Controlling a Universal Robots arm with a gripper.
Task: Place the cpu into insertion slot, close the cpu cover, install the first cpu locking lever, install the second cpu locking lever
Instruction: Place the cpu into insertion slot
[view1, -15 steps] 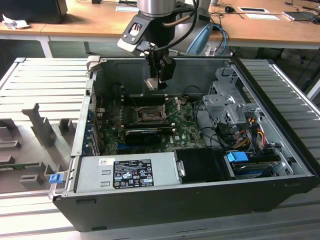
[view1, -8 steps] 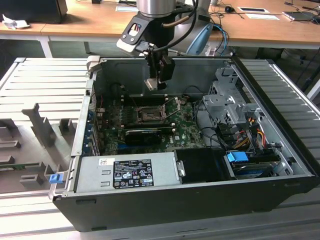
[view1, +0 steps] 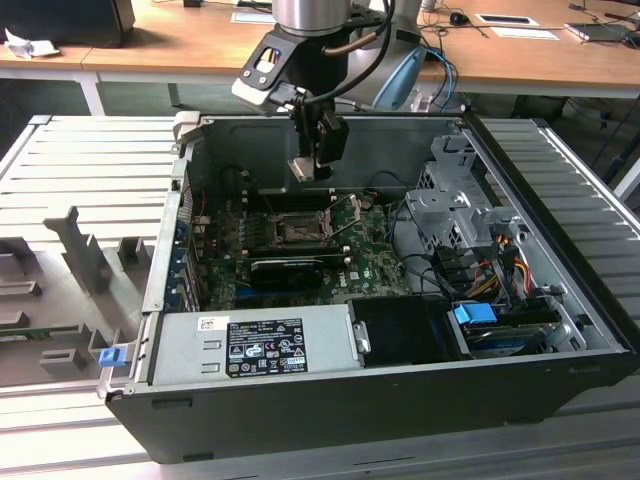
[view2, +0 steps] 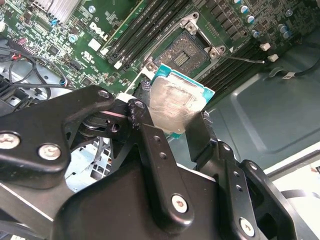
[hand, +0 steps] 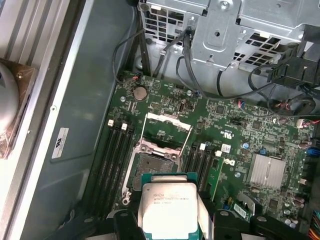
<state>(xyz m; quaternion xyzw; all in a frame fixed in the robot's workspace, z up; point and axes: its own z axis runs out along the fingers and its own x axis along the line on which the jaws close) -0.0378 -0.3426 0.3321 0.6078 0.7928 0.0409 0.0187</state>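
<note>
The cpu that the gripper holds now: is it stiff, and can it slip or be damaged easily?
Probably stiff: the cpu looks flat though the gripper clamps it by its edges. Its shiny metal top may be slippery. Thin and small, it is likely light.

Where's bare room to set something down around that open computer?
The ribbed table on the exterior view's right; inside, hardly any bare room. Crowded: the cabled drive cage, and the insertion slot below the cpu in the claw.
</note>
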